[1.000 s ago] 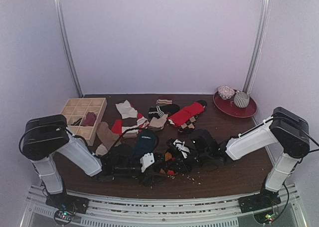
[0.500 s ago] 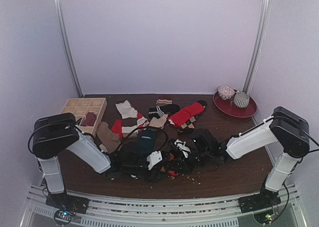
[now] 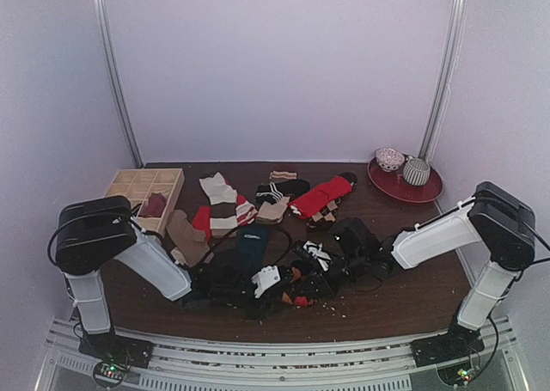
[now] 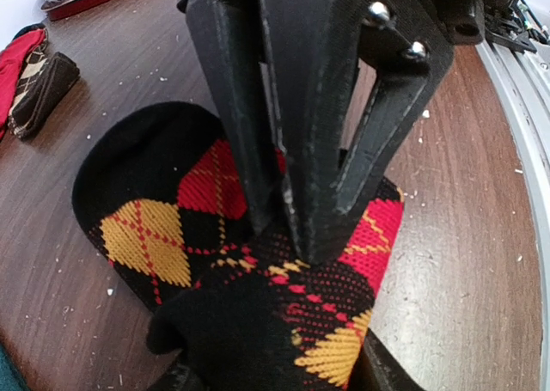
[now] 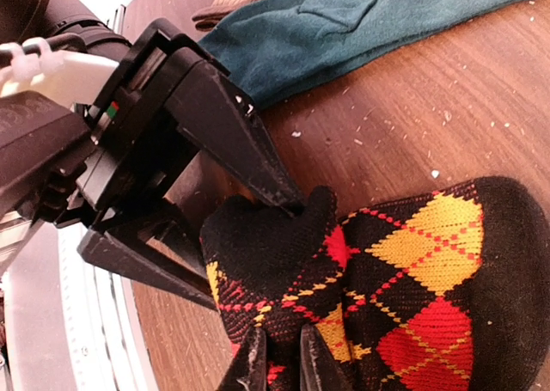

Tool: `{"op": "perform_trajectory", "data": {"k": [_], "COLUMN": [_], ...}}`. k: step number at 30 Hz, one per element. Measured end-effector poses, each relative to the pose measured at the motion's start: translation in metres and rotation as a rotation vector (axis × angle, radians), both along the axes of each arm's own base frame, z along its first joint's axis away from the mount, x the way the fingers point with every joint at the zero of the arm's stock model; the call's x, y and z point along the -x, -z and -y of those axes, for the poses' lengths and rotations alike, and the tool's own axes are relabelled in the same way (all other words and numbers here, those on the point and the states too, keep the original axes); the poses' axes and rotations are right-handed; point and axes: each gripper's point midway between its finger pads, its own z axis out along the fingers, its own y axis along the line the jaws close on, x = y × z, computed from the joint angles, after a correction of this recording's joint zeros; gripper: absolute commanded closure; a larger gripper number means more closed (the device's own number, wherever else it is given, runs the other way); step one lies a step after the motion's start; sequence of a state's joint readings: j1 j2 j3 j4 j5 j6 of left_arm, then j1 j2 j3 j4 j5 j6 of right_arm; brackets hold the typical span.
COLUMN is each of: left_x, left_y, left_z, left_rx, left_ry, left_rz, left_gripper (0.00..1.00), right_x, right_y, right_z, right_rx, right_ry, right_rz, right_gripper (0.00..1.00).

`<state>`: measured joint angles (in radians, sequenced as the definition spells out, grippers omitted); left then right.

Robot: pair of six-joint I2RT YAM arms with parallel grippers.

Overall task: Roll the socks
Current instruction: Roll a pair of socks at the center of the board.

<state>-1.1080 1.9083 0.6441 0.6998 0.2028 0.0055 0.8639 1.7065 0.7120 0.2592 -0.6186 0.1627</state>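
Lying within left end effector (image 5: 251, 252) (sock (image 5: 430, 262))

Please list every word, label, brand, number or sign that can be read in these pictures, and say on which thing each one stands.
No text can be read in any view.
On the teal sock: a small pale mark near its far end in the top view, too small to read.
On the argyle sock: only the diamond pattern, no writing.
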Motion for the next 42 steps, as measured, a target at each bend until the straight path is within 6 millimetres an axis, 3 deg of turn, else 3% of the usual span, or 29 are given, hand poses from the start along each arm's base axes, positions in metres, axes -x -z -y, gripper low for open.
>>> {"op": "perform_trajectory", "data": {"k": [5, 8, 20, 21, 22, 23, 27, 31, 36, 40, 42], "left_x": [0.001, 0.001, 0.003, 0.003, 0.004, 0.004, 0.014, 0.024, 0.023, 0.022, 0.02], "left_y": [0.0, 0.0, 0.0, 0.0, 0.001, 0.002, 0.0, -0.006, -0.018, -0.05, -0.057], "left_z": [0.002, 0.003, 0.005, 0.005, 0.005, 0.004, 0.002, -0.012, -0.037, -0.034, -0.03], "left_rx": [-0.009, -0.008, -0.004, 0.0, 0.001, 0.002, 0.027, 0.018, -0.017, 0.05, 0.066], "left_ry": [0.001, 0.0, -0.042, -0.048, -0.055, -0.063, -0.051, -0.06, -0.113, -0.099, -0.087], "left_rz": [0.002, 0.0, -0.106, -0.123, -0.143, -0.158, -0.183, -0.167, -0.069, 0.069, 0.122], "left_gripper": [0.74, 1.0, 1.0, 0.97, 0.7, 0.56, 0.17, 0.05, 0.03, 0.03, 0.04], "right_x": [0.003, 0.002, -0.003, -0.003, -0.004, -0.004, -0.004, -0.005, -0.005, -0.005, -0.005], "right_y": [0.001, 0.002, 0.0, -0.001, -0.001, -0.001, 0.003, 0.004, 0.003, 0.003, 0.003], "right_z": [0.0, 0.0, 0.001, 0.001, 0.001, 0.001, 0.0, -0.003, -0.003, -0.003, -0.003], "right_rx": [-0.002, -0.006, 0.017, 0.02, 0.023, 0.027, 0.036, 0.03, 0.029, 0.031, 0.033], "right_ry": [-0.015, -0.017, -0.004, -0.002, -0.001, 0.0, -0.006, -0.01, -0.009, -0.009, -0.008], "right_rz": [-0.026, -0.033, -0.043, -0.043, -0.044, -0.045, -0.05, -0.05, -0.048, -0.045, -0.043], "right_gripper": [0.87, 0.87, 0.85, 0.85, 0.85, 0.84, 0.85, 0.85, 0.85, 0.85, 0.85]}}
